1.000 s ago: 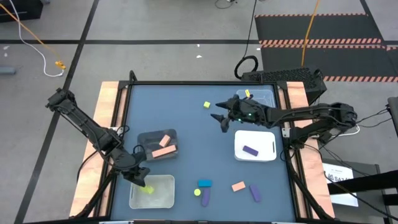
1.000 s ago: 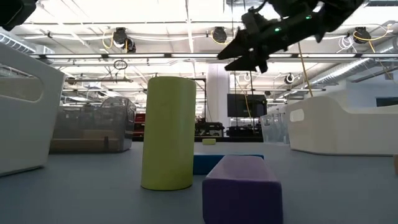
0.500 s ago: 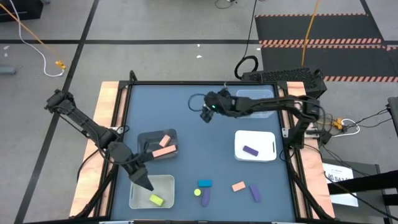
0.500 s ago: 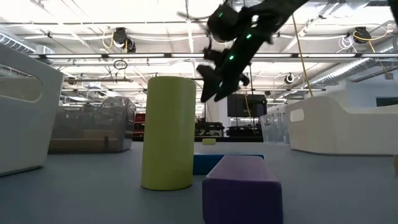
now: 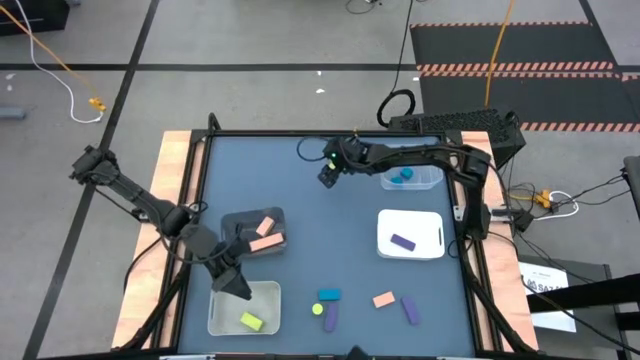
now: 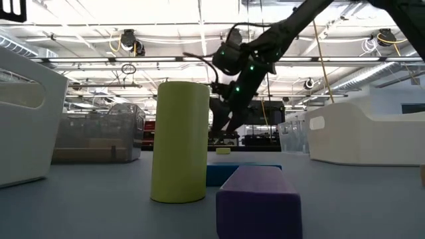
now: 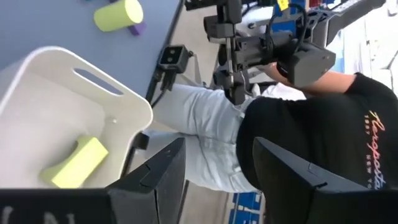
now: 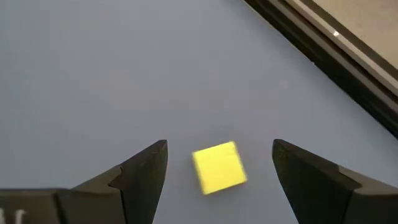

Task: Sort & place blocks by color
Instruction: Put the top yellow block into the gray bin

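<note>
My right gripper (image 8: 221, 146) is open and points down near the table's far edge, its fingers standing either side of a small yellow cube (image 8: 217, 167) without touching it. The low view shows that cube (image 6: 224, 151) lying flat below the gripper (image 6: 222, 133). My left gripper (image 5: 240, 290) is open above the white bin (image 5: 262, 300) at the near left. A yellow-green bar (image 7: 78, 163) lies on that bin's floor. Loose on the near table are a yellow-green cylinder (image 5: 317, 309), a blue block (image 5: 328, 295), a purple bar (image 5: 330, 320), a salmon block (image 5: 383, 299) and a purple block (image 5: 411, 309).
A dark bin (image 5: 240, 222) holds salmon blocks (image 5: 264, 236). A white tray (image 5: 425, 222) holds a purple block (image 5: 402, 241). A clear bin (image 5: 425, 180) at the far right holds blue pieces (image 5: 402, 177). A person (image 7: 311, 143) stands beyond the table's near edge.
My right gripper has swung from the table's middle toward the far left, tipped downward and come down over the yellow cube. The yellow-green bar that was at my left gripper's fingers now lies on the white bin's floor, and that gripper has drawn back slightly.
</note>
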Controlling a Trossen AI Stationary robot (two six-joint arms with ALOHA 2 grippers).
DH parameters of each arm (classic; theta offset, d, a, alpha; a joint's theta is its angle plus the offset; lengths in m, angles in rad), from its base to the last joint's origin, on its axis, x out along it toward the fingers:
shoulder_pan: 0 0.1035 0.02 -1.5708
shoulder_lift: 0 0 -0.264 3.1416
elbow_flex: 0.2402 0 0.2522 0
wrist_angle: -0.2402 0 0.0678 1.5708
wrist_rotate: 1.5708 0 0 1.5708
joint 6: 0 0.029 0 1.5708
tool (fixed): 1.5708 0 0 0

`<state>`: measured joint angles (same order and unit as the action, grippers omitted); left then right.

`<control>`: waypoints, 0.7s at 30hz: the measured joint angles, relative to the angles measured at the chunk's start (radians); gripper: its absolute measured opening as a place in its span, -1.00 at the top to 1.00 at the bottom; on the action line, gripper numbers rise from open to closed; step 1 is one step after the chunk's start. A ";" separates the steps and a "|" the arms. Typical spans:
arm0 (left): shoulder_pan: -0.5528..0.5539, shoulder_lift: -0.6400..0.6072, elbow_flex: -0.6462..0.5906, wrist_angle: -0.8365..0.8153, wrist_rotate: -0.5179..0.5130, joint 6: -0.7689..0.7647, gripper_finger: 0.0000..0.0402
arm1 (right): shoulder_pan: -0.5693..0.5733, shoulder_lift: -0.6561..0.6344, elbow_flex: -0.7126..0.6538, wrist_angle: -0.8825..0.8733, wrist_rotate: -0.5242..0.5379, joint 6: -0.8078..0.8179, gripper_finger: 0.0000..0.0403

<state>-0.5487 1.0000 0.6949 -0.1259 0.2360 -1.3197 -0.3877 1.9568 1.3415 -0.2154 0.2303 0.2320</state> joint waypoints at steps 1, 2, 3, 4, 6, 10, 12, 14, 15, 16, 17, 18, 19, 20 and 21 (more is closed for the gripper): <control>0.007 0.000 0.000 -0.006 0.000 0.000 0.07 | -0.007 0.006 0.000 0.002 -0.013 -0.008 -0.38; 0.012 0.000 0.000 -0.010 0.000 0.001 0.07 | -0.015 0.010 0.000 -0.003 -0.035 -0.010 -0.38; 0.017 0.000 0.000 -0.010 0.000 0.003 0.07 | -0.022 0.011 0.000 -0.010 -0.061 -0.011 -0.38; 0.023 0.000 0.000 -0.009 0.000 0.007 0.07 | -0.028 0.011 -0.002 -0.010 -0.078 -0.010 -0.38; 0.032 0.000 0.000 -0.009 0.000 0.017 0.07 | -0.037 0.010 -0.007 0.004 -0.077 -0.026 -0.38; 0.053 0.000 0.000 -0.011 0.006 0.035 0.07 | -0.054 0.010 -0.009 -0.015 -0.103 -0.060 -0.38; 0.066 0.000 0.000 -0.014 0.027 0.044 0.07 | -0.059 0.011 -0.009 -0.022 -0.128 -0.069 -0.38; 0.078 0.000 0.000 -0.014 0.041 0.053 0.07 | -0.059 0.023 -0.009 -0.018 -0.130 -0.090 -0.38; 0.085 0.000 0.000 -0.013 0.045 0.057 0.07 | -0.059 0.027 -0.009 -0.028 -0.130 -0.098 -0.38; 0.090 0.000 0.000 -0.014 0.048 0.061 0.07 | -0.058 0.036 -0.011 -0.033 -0.130 -0.107 -0.38; 0.094 0.000 0.000 -0.015 0.051 0.062 0.07 | -0.058 0.049 -0.010 -0.021 -0.130 -0.119 -0.38; 0.099 0.000 0.000 -0.016 0.052 0.061 0.07 | -0.058 0.060 -0.009 -0.013 -0.132 -0.124 -0.38; 0.103 0.000 0.000 -0.020 0.052 0.062 0.07 | -0.057 0.071 -0.009 -0.019 -0.131 -0.126 -0.38; 0.106 0.000 0.000 -0.023 0.052 0.061 0.07 | -0.057 0.083 -0.010 -0.020 -0.132 -0.129 -0.38; 0.108 0.000 0.000 -0.023 0.052 0.061 0.07 | -0.057 0.091 -0.008 -0.013 -0.131 -0.140 -0.38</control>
<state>-0.4412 1.0000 0.6949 -0.1491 0.2878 -1.2584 -0.4450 2.0479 1.3333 -0.2288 0.0996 0.0923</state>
